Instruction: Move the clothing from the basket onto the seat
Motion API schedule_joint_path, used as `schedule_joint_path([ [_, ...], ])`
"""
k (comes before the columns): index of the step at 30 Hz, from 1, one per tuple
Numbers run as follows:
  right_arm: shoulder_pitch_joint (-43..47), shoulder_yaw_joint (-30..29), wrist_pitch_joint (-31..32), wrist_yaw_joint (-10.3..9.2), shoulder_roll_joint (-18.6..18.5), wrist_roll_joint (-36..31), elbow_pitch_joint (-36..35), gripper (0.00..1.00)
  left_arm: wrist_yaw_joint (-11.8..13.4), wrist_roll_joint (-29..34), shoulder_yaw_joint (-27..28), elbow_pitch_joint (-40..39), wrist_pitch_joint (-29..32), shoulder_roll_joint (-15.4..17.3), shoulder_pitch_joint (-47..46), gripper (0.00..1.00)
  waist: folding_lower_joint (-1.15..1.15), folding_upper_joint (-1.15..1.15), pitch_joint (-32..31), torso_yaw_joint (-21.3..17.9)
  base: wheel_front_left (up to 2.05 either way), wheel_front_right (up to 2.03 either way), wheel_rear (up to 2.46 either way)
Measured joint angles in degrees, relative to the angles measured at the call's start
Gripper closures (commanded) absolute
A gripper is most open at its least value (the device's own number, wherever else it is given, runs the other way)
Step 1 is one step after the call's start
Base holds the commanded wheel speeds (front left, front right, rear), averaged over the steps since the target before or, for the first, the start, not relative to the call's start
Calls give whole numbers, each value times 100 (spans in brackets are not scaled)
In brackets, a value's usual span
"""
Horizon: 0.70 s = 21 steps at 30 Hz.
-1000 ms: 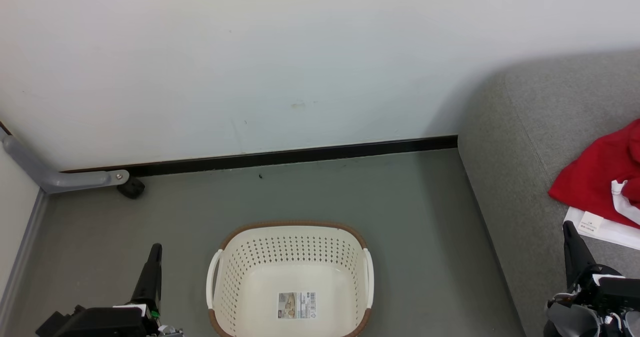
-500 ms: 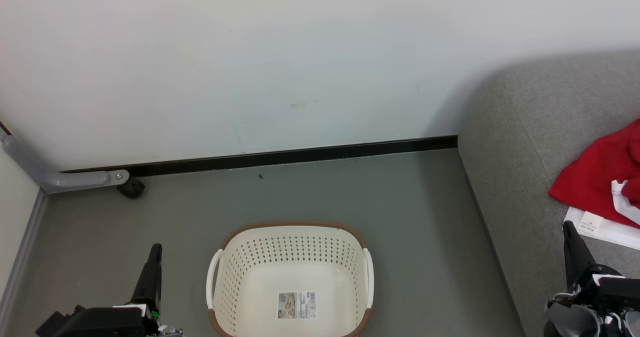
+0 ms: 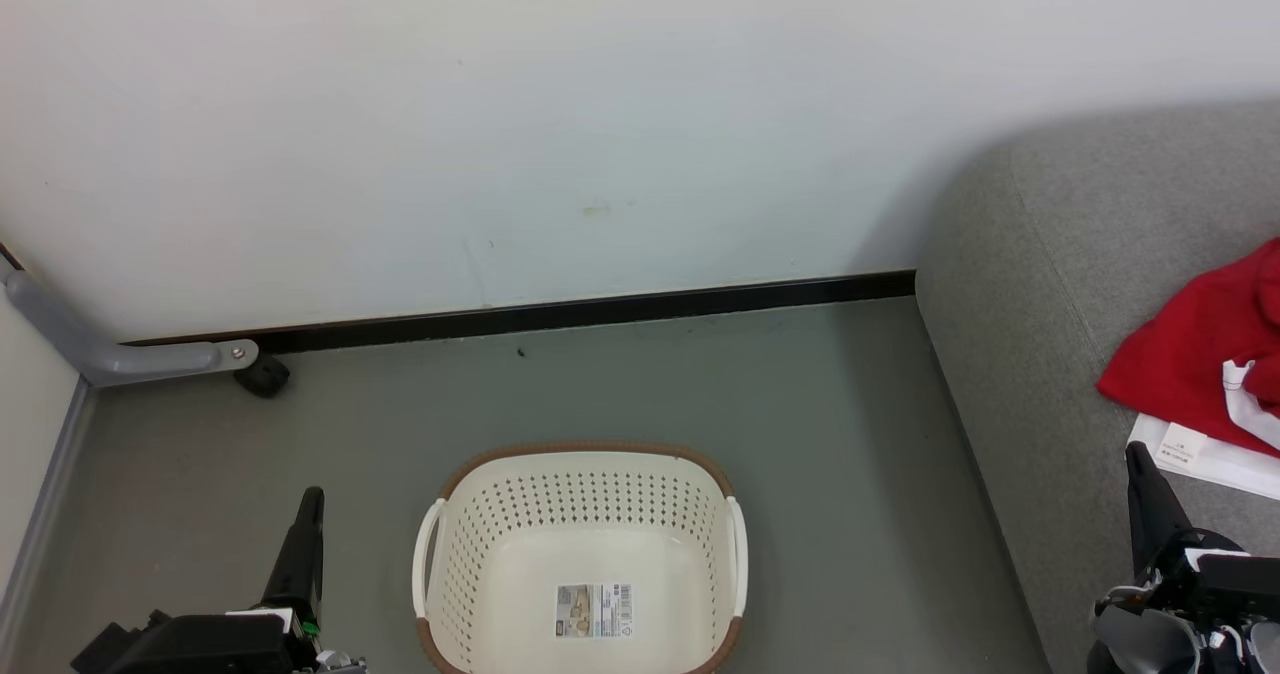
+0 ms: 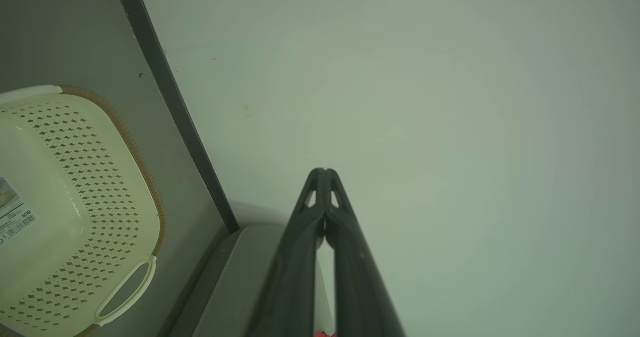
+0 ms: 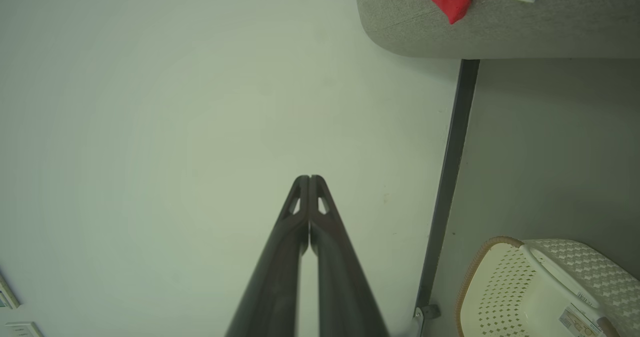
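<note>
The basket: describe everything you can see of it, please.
The basket is a cream-white plastic tub shaped like a rounded rectangle. Its walls are perforated with small holes, and it has a brown woven-look rim and white side handles. It stands upright on the grey floor, and nothing else touches it. No clothing lies inside; a label sticker sits on its inner bottom.

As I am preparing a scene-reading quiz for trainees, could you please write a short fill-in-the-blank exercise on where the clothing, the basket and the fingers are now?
1. The red clothing lies on the grey ____.
2. The basket stands on the ____, with no garment inside it.
3. The fingers of the left gripper and the right gripper are ____, holding nothing.
Missing words: seat; floor; shut.
</note>
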Motion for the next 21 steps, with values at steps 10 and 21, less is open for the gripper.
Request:
schedule_joint_path([
  [10,0,0,0,0,0,0,0,100,0,0,0,0,0,0,0,100,0,0,0,0,0,0,0],
  [21,0,0,0,0,0,0,0,100,0,0,0,0,0,0,0,100,0,0,0,0,0,0,0],
])
